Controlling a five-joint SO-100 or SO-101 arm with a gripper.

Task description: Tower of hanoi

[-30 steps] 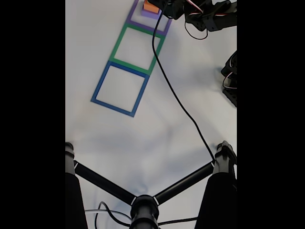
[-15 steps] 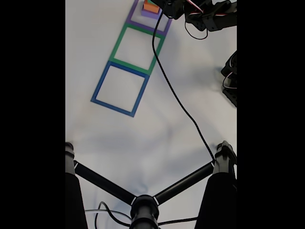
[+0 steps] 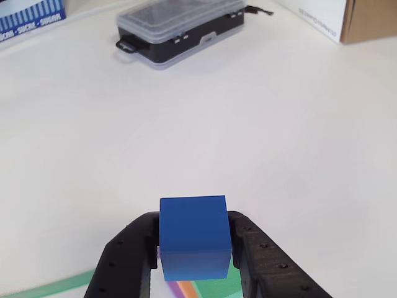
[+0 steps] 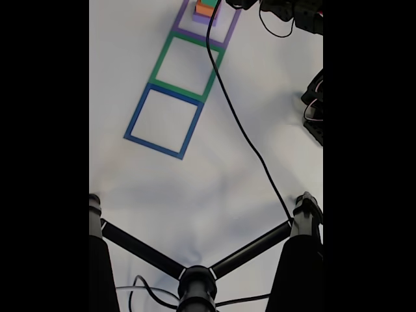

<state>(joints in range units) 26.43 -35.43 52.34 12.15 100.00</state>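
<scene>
In the other view, the black two-finger gripper [image 3: 195, 248] rises from the bottom edge and is clenched on the small blue foam cube [image 3: 194, 237], with one black finger [image 3: 127, 257] pressed against the cube's left side and the other against its right. The cube sits upright and square between them. Just beneath the cube, at the bottom edge, slivers of a green foam block [image 3: 218, 288] and an orange foam block [image 3: 183, 290] show; whether the cube touches them or hangs just above cannot be told. A strip of green tape [image 3: 53, 285] lies on the white table [image 3: 260, 124] at the lower left. Far across the table stands a clear-lidded plastic case with a dark base [image 3: 180, 28]; a blue-and-white striped box [image 3: 31, 15] sits in the far left corner and a cardboard box [image 3: 371, 18] in the far right.

In the fixed view, the stack stands at the top edge: the orange foam block [image 4: 207, 10] lies on the flat purple foam slab [image 4: 203, 19], inside the purple tape square [image 4: 203, 29]. Nearer along the row lie the green tape square [image 4: 186, 67] and then the blue tape square [image 4: 164, 121], both bare inside. The black arm [image 4: 292, 12] reaches in from the top right, and a black cable [image 4: 240, 130] runs from it down to a black tripod stand [image 4: 196, 276] at the bottom.
</scene>
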